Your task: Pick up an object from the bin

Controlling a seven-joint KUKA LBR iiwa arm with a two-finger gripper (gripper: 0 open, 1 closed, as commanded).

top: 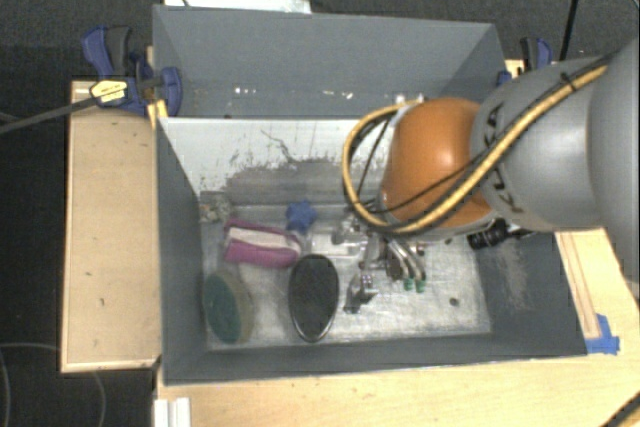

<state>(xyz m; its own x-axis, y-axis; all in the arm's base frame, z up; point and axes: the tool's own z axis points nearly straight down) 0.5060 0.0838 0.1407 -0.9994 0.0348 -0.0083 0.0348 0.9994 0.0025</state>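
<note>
In the bin, the floor is grey metal, scuffed and streaked with whitish scratches, with plain grey walls sloping up around it. Dark floor surrounds the setup. The arm reaches in from the right, with an orange cover and looped cables on its wrist. The gripper is down near the floor, about mid-bin. Can't tell whether it is spread or pressed together.

Nearest thing is a black oval pad, lying flat just left of the gripper, close to the near wall; contact can't be told. Its long axis runs roughly from far wall to near wall.

Left of it is a round green disc. Behind them lies a pink and white block, long side across the bin. A small blue piece sits just behind that. Tiny green bits lie right of the gripper.
</note>
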